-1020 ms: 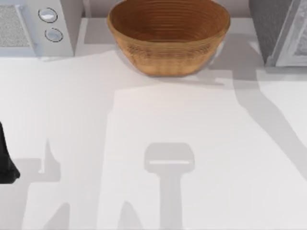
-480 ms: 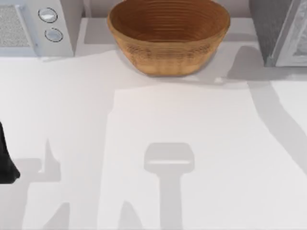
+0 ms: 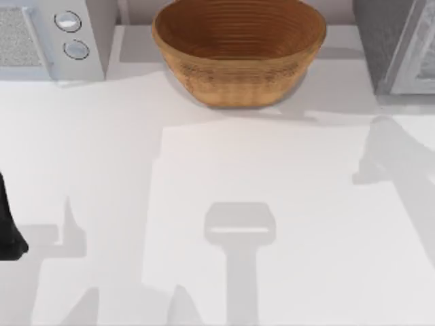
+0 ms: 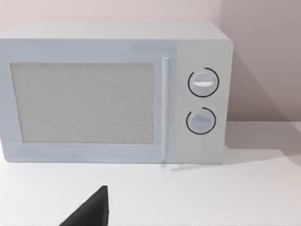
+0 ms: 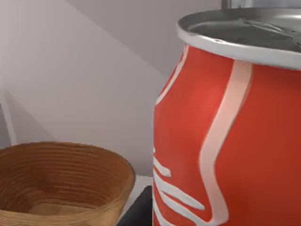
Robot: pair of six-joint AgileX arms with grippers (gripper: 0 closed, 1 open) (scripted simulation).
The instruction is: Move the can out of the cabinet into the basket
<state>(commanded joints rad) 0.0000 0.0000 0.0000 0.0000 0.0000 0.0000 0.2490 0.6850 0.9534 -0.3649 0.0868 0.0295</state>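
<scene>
**Can's out of the cabinet, basket run next**

Going left to right in the top view: my left arm sits parked at the table's left edge, and its wrist view just stares at the white microwave; can't tell how its claw stands. The basket sits at the back middle, nothing in it as far as I can see; the cabinet is in the back right corner.

The can looms huge and upright right in front of the right wrist camera, with the basket off beyond it; I'd guess the right claw is pinching it, but the fingers are hidden, so I honestly can't tell how far it's spread.

For doing this step well, I'd say carry the can level and high enough to clear the wicker rim; get it over the middle of the bowl, not the edge; lower it before letting go so it doesn't tip or bounce out.
</scene>
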